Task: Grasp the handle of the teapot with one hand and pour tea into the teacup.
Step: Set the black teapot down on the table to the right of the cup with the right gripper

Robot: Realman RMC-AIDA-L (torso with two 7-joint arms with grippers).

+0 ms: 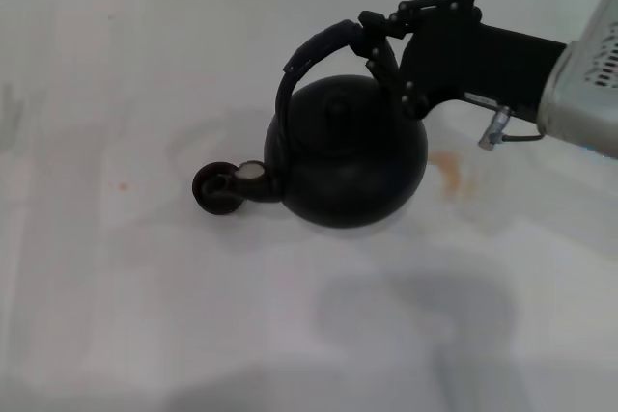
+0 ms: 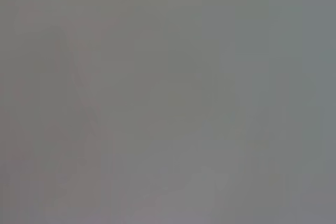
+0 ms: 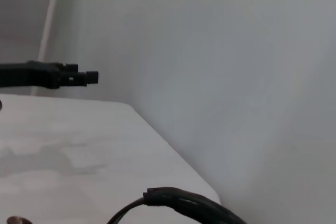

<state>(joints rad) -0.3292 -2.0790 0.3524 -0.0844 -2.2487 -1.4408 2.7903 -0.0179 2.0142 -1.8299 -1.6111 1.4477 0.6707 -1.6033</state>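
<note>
Teapot (image 1: pixel 348 156) mid-worktop (image 1: pixel 145 315), tipped, spout over the teacup (image 1: pixel 214 188) at its left. Right gripper (image 1: pixel 377 45) jaws pinch the handle (image 1: pixel 314 55) near its right end. Pot looks heavy, rigid, likely to swing; a grip at the hoop's crown would steady it. Left gripper seen only in the right wrist view

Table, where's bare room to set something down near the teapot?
Free: the table in front of the teapot and teacup, and all of its left side. Crowded: spout over the cup, and the right gripper at the handle.
</note>
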